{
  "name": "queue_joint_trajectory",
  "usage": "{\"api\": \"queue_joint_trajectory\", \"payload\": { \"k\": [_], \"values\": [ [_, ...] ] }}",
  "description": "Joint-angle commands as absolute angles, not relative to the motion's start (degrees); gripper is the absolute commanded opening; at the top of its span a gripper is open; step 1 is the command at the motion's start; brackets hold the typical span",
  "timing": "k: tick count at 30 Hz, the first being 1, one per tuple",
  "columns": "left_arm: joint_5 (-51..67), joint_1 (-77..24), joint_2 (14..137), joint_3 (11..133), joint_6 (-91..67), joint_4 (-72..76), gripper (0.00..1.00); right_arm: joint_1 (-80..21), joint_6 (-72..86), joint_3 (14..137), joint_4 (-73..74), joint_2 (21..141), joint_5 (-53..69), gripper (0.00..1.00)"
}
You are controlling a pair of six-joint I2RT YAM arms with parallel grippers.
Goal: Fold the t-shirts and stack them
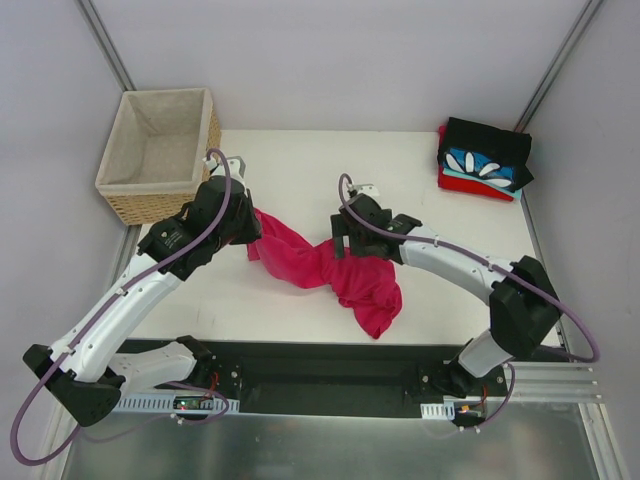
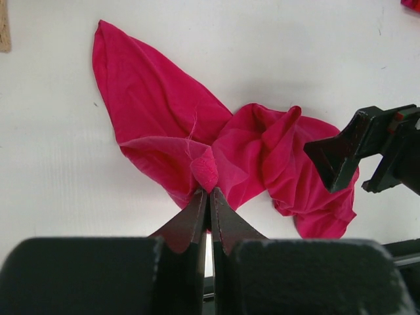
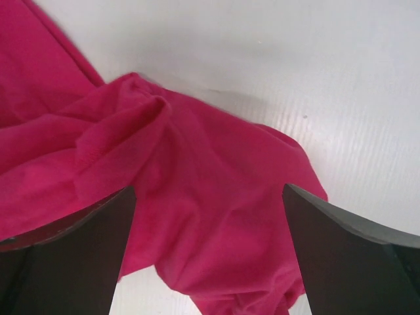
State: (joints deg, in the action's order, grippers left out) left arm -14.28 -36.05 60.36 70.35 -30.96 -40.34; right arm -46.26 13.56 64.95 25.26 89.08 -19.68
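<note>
One crumpled magenta t-shirt (image 2: 157, 111), on the worktop (image 1: 300, 170), is being clamped by the left end effector (image 2: 209, 197), confirmed only by its wrist view; the right end effector (image 3: 209, 190) is being held apart over it. Three folded t-shirts (image 1: 485, 160), far right, are being shown overhead and, at the edge, in the left wrist view.

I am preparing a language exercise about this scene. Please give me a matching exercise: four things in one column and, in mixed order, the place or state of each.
1. left gripper
2. right gripper
3. wicker basket
4. stack of folded shirts

A. far right corner of the table
B. open over the pink t-shirt
C. shut on the pink t-shirt
D. far left corner

Pairs: 1-C, 2-B, 3-D, 4-A.
</note>
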Motion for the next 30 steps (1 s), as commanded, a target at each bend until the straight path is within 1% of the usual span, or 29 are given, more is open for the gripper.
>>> {"api": "queue_joint_trajectory", "payload": {
  "k": [1,9,15,20,21,23,24,26,27,29,30],
  "values": [
    [-16.6,-36.5,60.1,69.9,-31.7,-40.3,0.00,-47.4,14.8,71.3,23.1,90.8,-16.4,0.99],
    [-17.0,-36.5,60.7,69.6,-31.6,-40.1,0.00,-50.1,15.4,76.3,24.0,95.5,-15.5,0.96],
    [-18.4,-36.5,59.6,69.4,-30.9,-40.2,0.00,-51.2,16.3,77.4,23.2,98.9,-14.9,0.91],
    [-19.0,-36.5,59.2,69.0,-30.8,-40.2,0.00,-51.2,16.3,77.9,22.9,100.8,-15.3,0.82],
    [-19.1,-36.5,58.9,69.0,-30.8,-40.2,0.00,-51.2,16.4,77.9,22.9,101.2,-15.4,0.76],
    [-19.4,-36.5,59.0,68.9,-30.5,-40.2,0.00,-51.2,16.7,77.8,22.9,101.5,-15.5,0.68],
    [-19.5,-36.5,59.0,68.8,-30.6,-40.2,0.00,-51.2,16.7,77.6,22.9,101.5,-15.6,0.58],
    [-19.6,-36.5,59.1,68.8,-30.5,-40.2,0.00,-51.2,16.7,77.3,22.9,101.6,-16.3,0.49],
    [-19.8,-36.5,59.1,68.8,-30.5,-40.3,0.00,-51.2,16.8,77.4,23.0,101.7,-16.3,0.40],
    [-19.9,-36.5,59.2,68.9,-30.5,-40.2,0.00,-51.2,16.7,77.4,23.6,101.5,-17.3,0.25],
    [-20.0,-36.5,59.4,69.0,-30.5,-40.3,0.00,-51.2,16.9,77.4,23.7,101.4,-17.7,0.01]
  ]
}}
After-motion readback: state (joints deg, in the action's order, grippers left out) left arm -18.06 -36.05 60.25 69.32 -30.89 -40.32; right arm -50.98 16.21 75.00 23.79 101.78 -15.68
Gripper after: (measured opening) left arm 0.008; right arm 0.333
